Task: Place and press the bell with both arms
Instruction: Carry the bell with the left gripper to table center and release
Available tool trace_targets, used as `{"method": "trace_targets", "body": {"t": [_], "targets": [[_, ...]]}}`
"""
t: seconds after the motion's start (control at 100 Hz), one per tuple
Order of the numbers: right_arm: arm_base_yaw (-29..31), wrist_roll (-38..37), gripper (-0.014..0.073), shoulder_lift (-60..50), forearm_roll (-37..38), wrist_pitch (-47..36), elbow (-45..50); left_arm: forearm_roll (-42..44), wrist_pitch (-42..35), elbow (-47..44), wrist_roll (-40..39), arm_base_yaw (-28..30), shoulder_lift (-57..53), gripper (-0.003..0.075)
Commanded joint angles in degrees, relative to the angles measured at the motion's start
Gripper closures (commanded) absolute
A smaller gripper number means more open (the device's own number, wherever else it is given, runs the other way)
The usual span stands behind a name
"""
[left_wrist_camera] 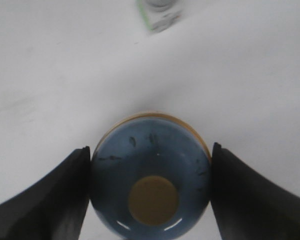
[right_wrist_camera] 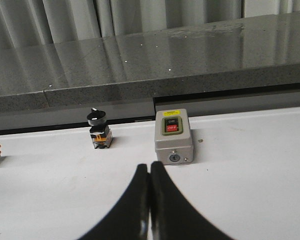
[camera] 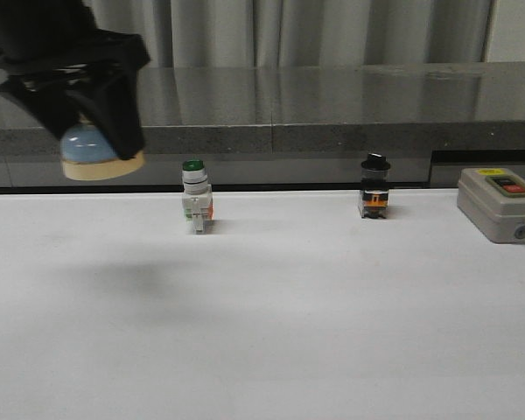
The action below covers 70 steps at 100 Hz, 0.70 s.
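My left gripper (camera: 92, 131) is shut on the bell (camera: 94, 157), a light-blue dome with a cream base, and holds it in the air above the white table at the far left. In the left wrist view the bell (left_wrist_camera: 151, 170) sits between the two dark fingers (left_wrist_camera: 55, 195), its cream button facing the camera. My right gripper (right_wrist_camera: 150, 167) is shut and empty, well above the table in front of the grey box; it does not show in the front view.
A green-capped white pushbutton (camera: 195, 199) stands on the white table (camera: 271, 332) at mid-left, a black-knobbed switch (camera: 374, 188) at mid-right, and a grey box with red and black buttons (camera: 500, 203) at the far right. A grey ledge (camera: 332, 105) runs behind.
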<state>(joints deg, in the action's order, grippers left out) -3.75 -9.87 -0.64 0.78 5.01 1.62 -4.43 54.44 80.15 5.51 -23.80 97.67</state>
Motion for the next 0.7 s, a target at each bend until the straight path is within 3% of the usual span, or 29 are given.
{"method": "trace_targets", "body": {"t": [0.0,0.35,0.69], "targets": [[0.4,0.4,0.0658,-1.1,-0.2,-4.6,-1.1,-1.1,-4.9,1.6,-0.1,-4.7,-1.3,0.0511],[0.4,0.4,0.0658,-1.1,-0.2,-4.6,-1.1,-1.1,-14.1,1.6,-0.1,-16.6,6.8,0.0511],[0.4,0.4,0.0658,-1.1,-0.2,-4.6,-1.1,-0.9,-20.8,1.6,-0.1,-19.4,14.2,0.0511]]}}
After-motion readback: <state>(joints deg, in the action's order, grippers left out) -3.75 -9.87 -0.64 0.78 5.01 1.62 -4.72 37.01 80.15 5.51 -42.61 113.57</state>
